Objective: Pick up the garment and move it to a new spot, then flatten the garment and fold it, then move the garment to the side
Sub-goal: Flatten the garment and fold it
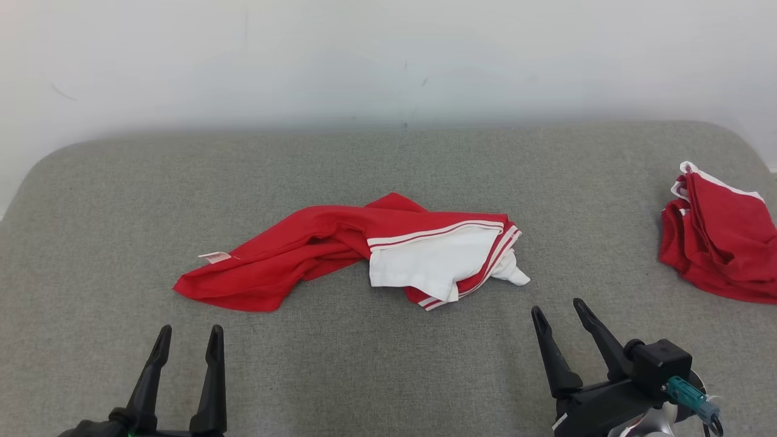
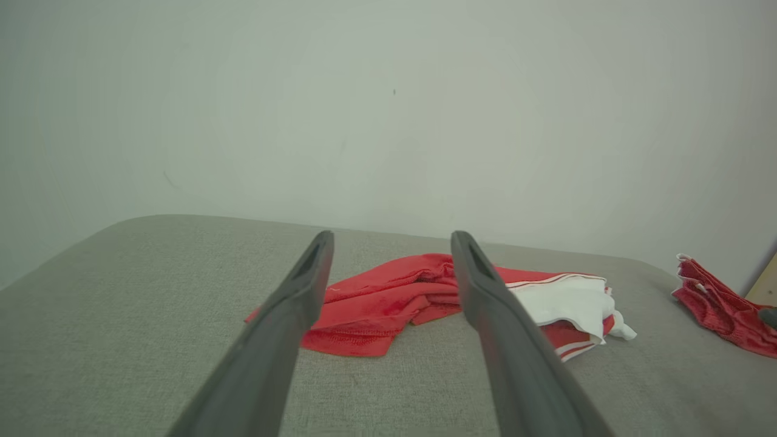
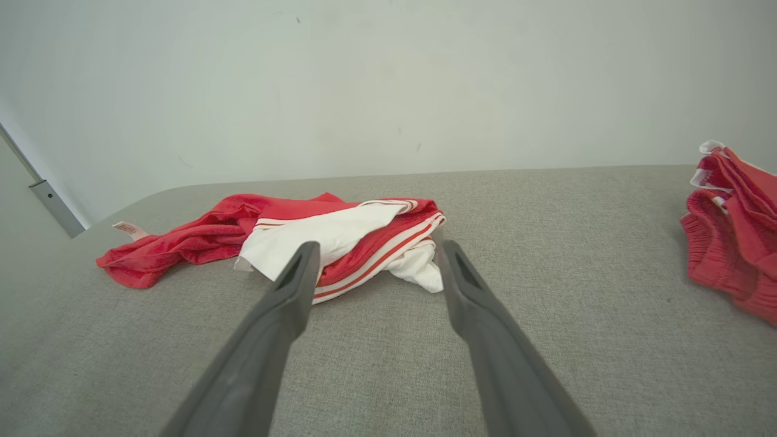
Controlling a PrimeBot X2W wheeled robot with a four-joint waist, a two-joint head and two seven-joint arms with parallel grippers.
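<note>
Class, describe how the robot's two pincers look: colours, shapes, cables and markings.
The left pincer and right pincer each have two long, matte black fingers tapering to narrow tips, with a shallow groove near each tip. Behind the right one sit a black boxy block and a teal connector with a thin dark cable. A green fleck marks the left base.

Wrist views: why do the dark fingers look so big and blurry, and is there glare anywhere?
Left wrist view: the long dark left fingers sit close to the wide-angle lens, so they loom soft-edged, while the crumpled red-and-white garment is sharper; right wrist view: the right fingers likewise; head view: even soft light, no glare, only faint shadows on the grey fabric surface.
</note>
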